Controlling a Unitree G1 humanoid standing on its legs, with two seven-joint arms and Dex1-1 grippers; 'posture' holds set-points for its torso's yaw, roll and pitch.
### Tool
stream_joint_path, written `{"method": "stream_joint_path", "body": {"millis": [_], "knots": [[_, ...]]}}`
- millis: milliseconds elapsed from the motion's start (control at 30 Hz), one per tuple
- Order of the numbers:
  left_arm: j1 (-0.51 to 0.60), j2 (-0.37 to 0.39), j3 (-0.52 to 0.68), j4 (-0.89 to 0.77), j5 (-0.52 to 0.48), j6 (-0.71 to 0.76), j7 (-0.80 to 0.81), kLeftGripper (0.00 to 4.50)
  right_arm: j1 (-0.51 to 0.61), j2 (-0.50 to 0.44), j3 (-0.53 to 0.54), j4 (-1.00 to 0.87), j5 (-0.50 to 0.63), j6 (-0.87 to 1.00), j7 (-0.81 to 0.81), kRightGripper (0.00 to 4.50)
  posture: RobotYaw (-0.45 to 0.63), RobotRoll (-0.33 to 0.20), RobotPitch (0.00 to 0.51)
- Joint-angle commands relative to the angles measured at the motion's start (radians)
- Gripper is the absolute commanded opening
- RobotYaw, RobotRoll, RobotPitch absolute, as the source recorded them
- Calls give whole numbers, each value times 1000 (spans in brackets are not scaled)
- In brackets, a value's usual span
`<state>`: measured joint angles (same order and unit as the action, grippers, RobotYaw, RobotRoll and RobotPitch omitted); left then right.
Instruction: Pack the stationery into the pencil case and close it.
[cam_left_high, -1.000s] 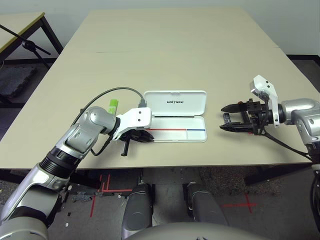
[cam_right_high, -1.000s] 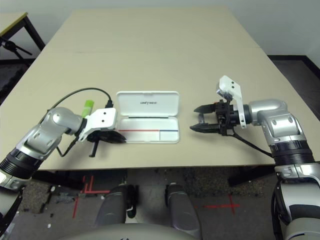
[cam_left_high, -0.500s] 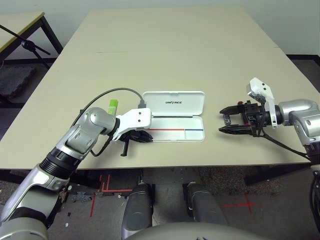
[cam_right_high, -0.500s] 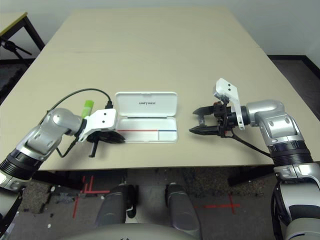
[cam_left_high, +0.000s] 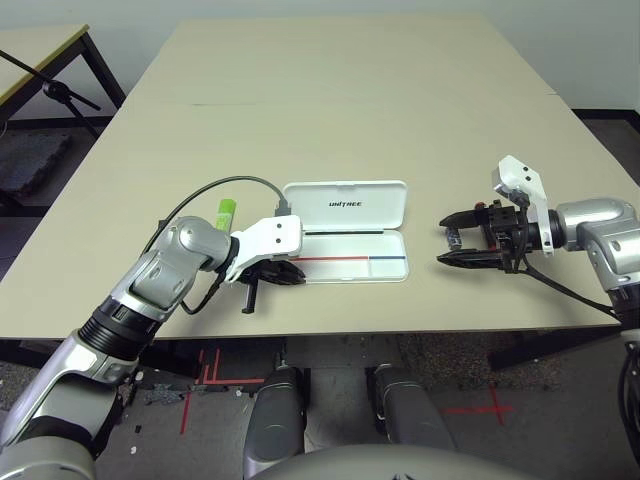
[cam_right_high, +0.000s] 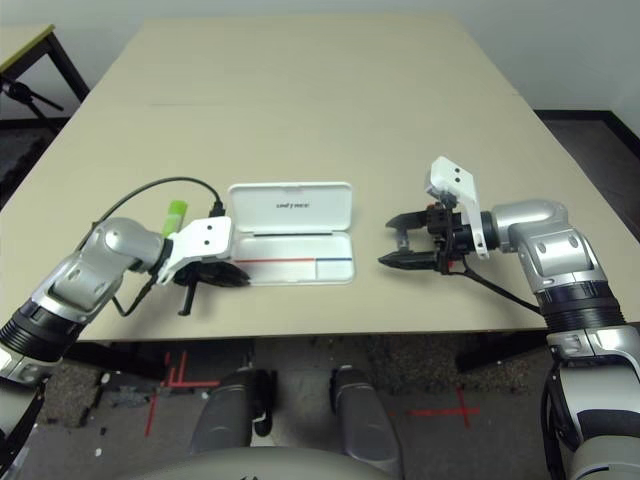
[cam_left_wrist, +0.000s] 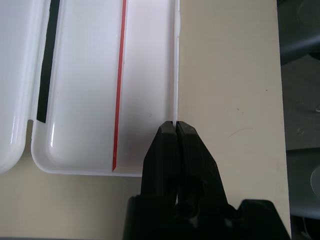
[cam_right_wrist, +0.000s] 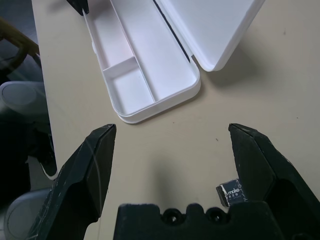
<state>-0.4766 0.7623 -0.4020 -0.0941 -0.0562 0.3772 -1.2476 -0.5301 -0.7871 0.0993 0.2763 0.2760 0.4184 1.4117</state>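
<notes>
The pencil case (cam_left_high: 345, 231) is lying open mid-table. The clenched left gripper (cam_left_wrist: 176, 131) is touching its front rim, hiding that corner. The right gripper (cam_right_wrist: 172, 150) is hovering released, partly covering a dark block (cam_right_wrist: 231, 192).

Silver jointed forearms carry white wrist housings, looping black cables and black two-fingered hands: the left hand (cam_left_high: 283, 272), the right hand (cam_left_high: 448, 237).

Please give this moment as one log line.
pencil case: open | left gripper: shut, at its rim | right gripper: open, apart from case
</notes>
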Motion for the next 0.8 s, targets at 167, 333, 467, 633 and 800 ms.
{"method": "stream_joint_path", "body": {"millis": [167,333,467,633,800], "knots": [[27,-14,38,-63,-59,31,-2,1473,3,2,10,15,-10,-20,-1,4500,-31,0,95],[38,7,77,-149,-108,54,-8,3320,6,1,4,18,-5,-21,3,4500,-32,0,96],[31,34,127,-191,-140,62,-4,4447,7,-3,0,19,-3,-21,4,4500,-31,0,97],[17,63,192,-238,-199,95,-10,4447,4,-7,-16,16,12,-16,5,4500,-28,0,100],[19,66,209,-245,-221,98,3,4447,-6,12,-60,7,59,-24,-1,4500,-29,0,103]]}}
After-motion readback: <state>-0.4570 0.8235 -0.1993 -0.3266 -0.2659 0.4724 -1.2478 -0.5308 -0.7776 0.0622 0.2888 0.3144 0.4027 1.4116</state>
